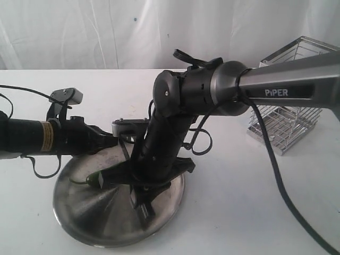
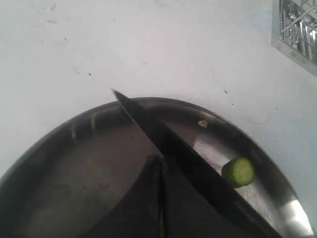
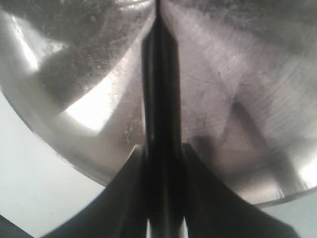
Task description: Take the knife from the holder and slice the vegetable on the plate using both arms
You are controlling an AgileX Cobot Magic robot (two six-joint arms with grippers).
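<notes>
The round steel plate (image 1: 95,223) lies at the table's front. My left gripper (image 1: 113,141) reaches in from the left, low over the plate. It is shut above the dark green vegetable (image 1: 96,179), and a green sliver shows between its fingers (image 2: 148,198). My right gripper (image 1: 142,201) comes down from the grey PIPER arm and is shut on the knife's black handle (image 3: 159,163). The knife blade (image 2: 148,124) runs across the plate just past the left fingertips. One cut green slice (image 2: 238,172) lies on the plate beyond the blade.
The silver wire holder (image 1: 287,106) stands at the back right on the white table (image 1: 239,212). A black cable (image 1: 281,191) hangs from the right arm toward the front right. A white curtain (image 1: 79,32) closes the back.
</notes>
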